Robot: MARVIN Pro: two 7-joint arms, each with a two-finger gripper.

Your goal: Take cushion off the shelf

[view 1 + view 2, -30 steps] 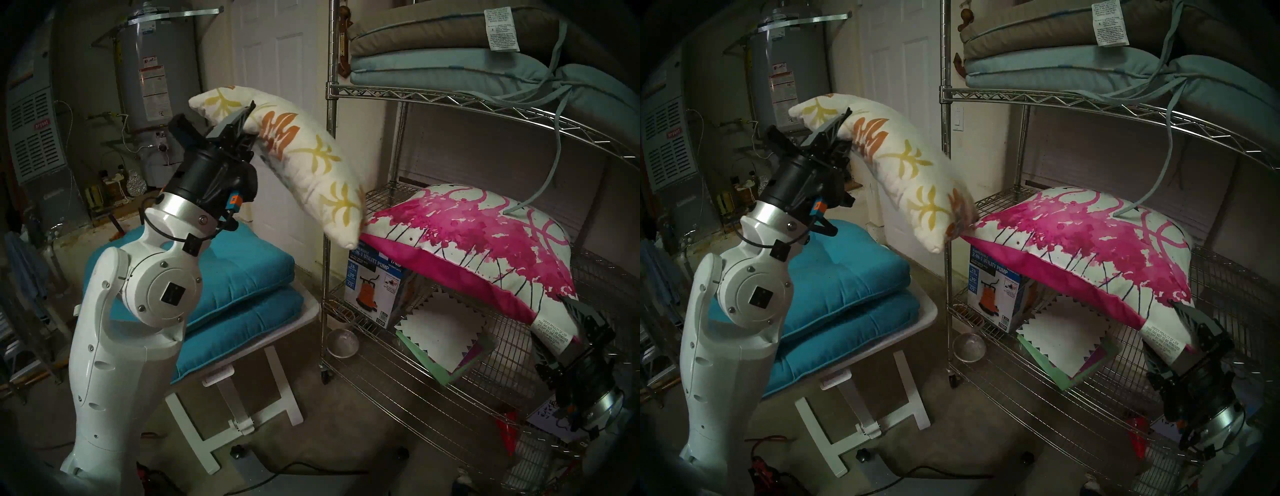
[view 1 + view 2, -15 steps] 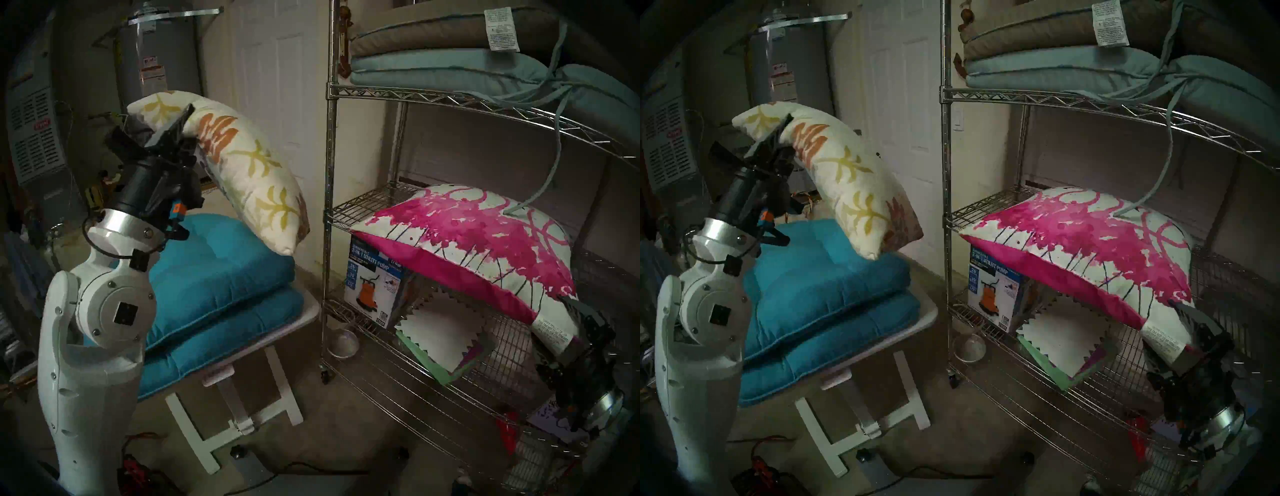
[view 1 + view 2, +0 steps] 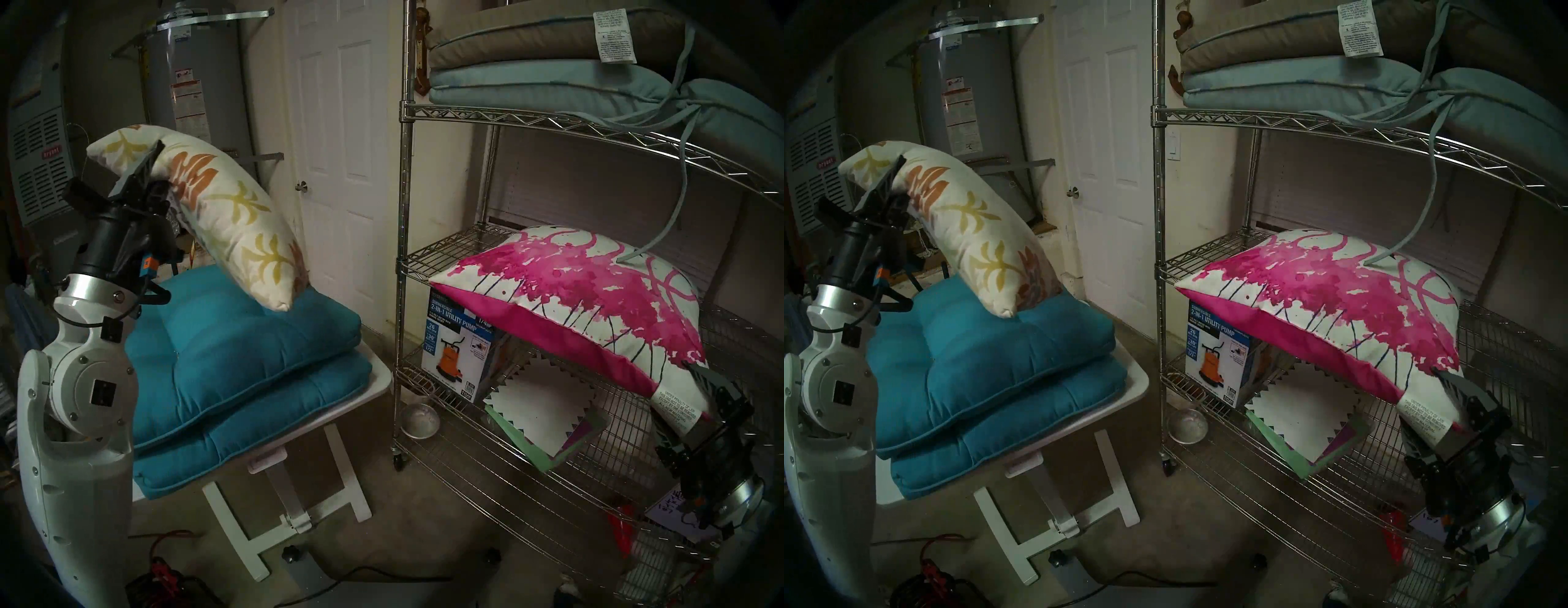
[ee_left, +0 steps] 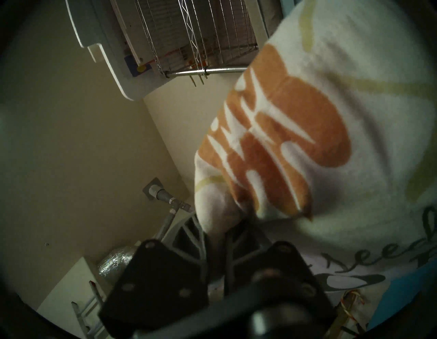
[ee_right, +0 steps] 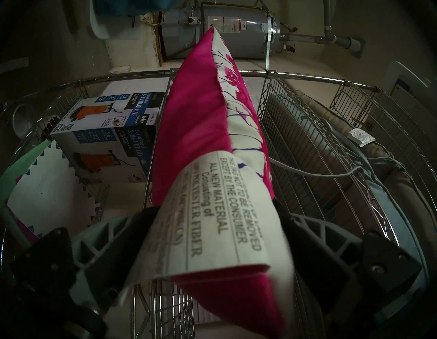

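Head view, left eye: the left gripper (image 3: 146, 163) has its fingers pinched tight on one end of the leaf-print cushion (image 3: 220, 212), at the upper left of the frame. Compared with a second ago, the cushion has travelled leftward across the frame, away from the shelf (image 3: 403, 271); its drooping lower corner, then against the pink cushion (image 3: 585, 297), now hangs over or touches the upper blue cushion (image 3: 237, 335) stacked on the white worktop (image 3: 377, 382); contact cannot be confirmed. Judgement: removal from the shelf is achieved; set-down and release remain. At lower right, the right gripper (image 3: 700, 407) has not shifted; its fingers stand wide on either side of the pink cushion's near corner, without visibly squeezing it. The pink cushion remains on the shelf's middle tier.
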